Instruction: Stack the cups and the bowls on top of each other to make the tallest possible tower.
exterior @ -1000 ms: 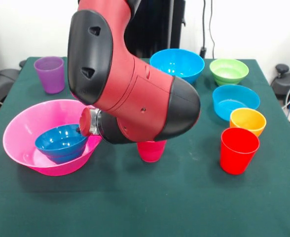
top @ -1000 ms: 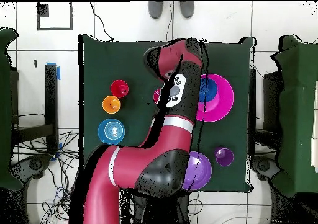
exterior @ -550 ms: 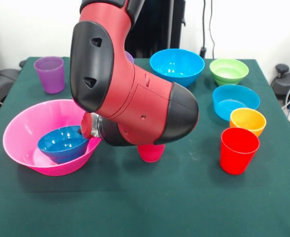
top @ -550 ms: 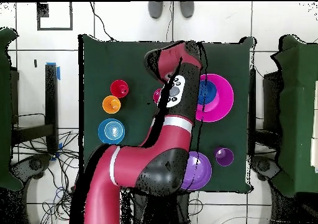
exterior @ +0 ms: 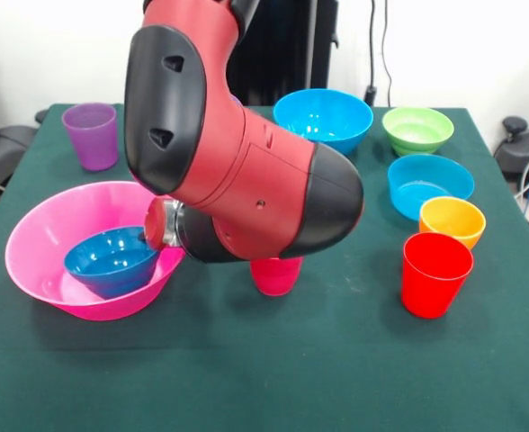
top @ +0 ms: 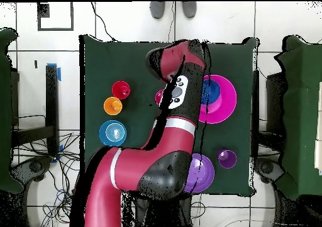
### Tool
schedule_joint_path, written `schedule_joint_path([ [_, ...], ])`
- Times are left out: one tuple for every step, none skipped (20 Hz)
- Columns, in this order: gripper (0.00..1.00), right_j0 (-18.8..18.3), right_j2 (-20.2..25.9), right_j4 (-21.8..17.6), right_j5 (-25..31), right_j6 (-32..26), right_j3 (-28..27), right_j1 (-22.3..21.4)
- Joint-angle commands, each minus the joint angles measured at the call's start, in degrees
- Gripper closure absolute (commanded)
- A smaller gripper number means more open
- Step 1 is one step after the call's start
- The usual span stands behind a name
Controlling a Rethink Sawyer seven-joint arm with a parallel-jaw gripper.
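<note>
**Bowl going into the pink base, pincer hidden behind the wrist**

Arm low over the table now, folks, its big red and black bulk blocking half the scene. The pincer sits right at the inner wall of the huge pink bowl, and the small dark blue bowl lies just beside it, touching or close to touching, tipped a little inside the pink one. Is the pincer clamped on that blue rim or let go? I cannot tell from where I stand; the wrist covers it.

My read: this is the placing step, the dark blue bowl being seated in the tower's base.

To the right of the pincer, the magenta-pink cup peeks out from under the arm. Well beyond that stand the red cup, the orange cup, the cyan bowl and the green bowl. The large blue bowl is well apart too, and so is the purple cup. From above, the purple bowl shows half under the arm's elbow.

Next move, I reckon, calls for a shift further left inside the pink bowl so the blue bowl settles flat and is not dragged up the pink wall, then a swing toward a larger bowl.
</note>
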Motion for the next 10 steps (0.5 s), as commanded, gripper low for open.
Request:
schedule_joint_path([
  [1.00,-1.1,2.9,-4.8,-5.5,-23.5,4.4,-3.2],
  [1.00,-1.2,2.9,-5.1,-5.9,-24.1,4.5,-3.3],
  [1.00,-1.4,2.8,-5.3,-6.3,-24.8,5.3,-4.0],
  [1.00,-1.5,2.7,-5.5,-6.9,-24.9,5.9,-4.5],
  [1.00,-1.8,2.7,-5.7,-6.7,-25.0,4.7,-3.8],
  [1.00,-2.0,2.7,-5.9,-7.0,-25.1,5.1,-4.0],
  [1.00,-2.2,2.7,-6.0,-7.1,-25.6,5.3,-4.2],
  [1.00,-2.3,2.7,-6.1,-7.3,-25.7,5.8,-4.6],
  [1.00,-2.1,2.9,-6.2,-7.2,-25.1,5.0,-3.6],
  [1.00,-2.0,2.9,-6.3,-7.2,-24.8,5.5,-3.8],
])
